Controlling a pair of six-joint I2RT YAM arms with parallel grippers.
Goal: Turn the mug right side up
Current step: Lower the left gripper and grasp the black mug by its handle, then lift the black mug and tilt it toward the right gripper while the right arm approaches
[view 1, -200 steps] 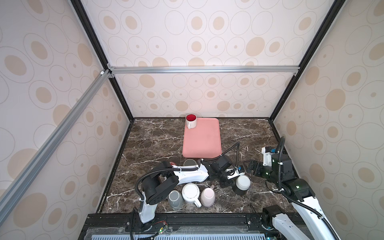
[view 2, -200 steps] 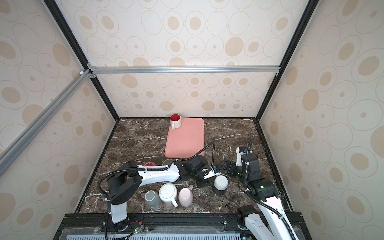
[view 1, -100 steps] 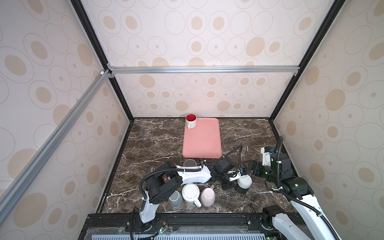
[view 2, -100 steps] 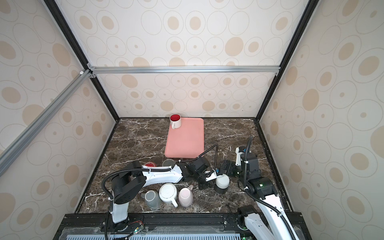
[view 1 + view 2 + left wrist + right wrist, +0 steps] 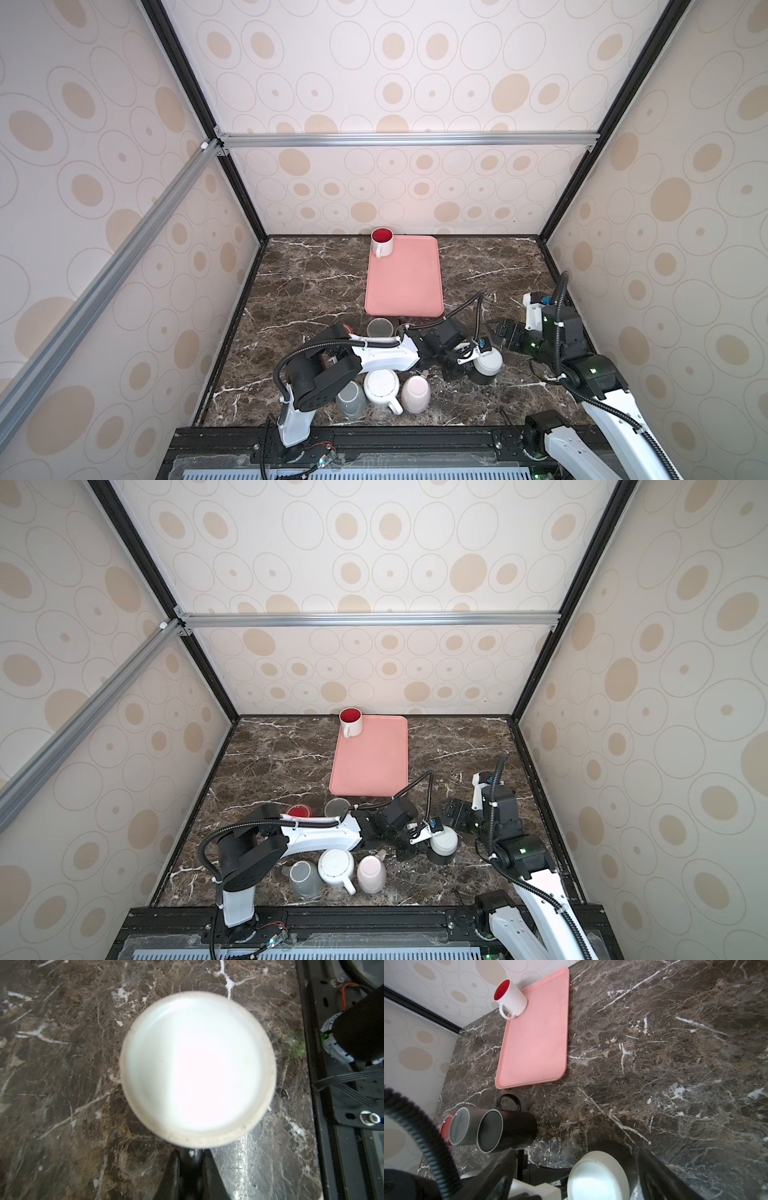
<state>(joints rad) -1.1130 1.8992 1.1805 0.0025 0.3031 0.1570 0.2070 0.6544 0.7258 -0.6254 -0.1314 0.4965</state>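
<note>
Mug (image 5: 487, 363) stands upside down on the marble table (image 5: 307, 282), near the front and right of centre, pale base up. Left gripper (image 5: 190, 1160) reaches across to it, and the left wrist view shows its jaws closed narrow on the dark handle (image 5: 189, 1152). Right gripper (image 5: 508, 335) hangs just beside the mug on the far right side, jaws wide and holding nothing. A pink tray (image 5: 403, 286) lies further back at centre, with a red-lined cup (image 5: 382, 242) upright on its far left corner. Three upturned cups sit in a row at the front: grey (image 5: 351, 400), white (image 5: 381, 386), pink (image 5: 416, 394).
</note>
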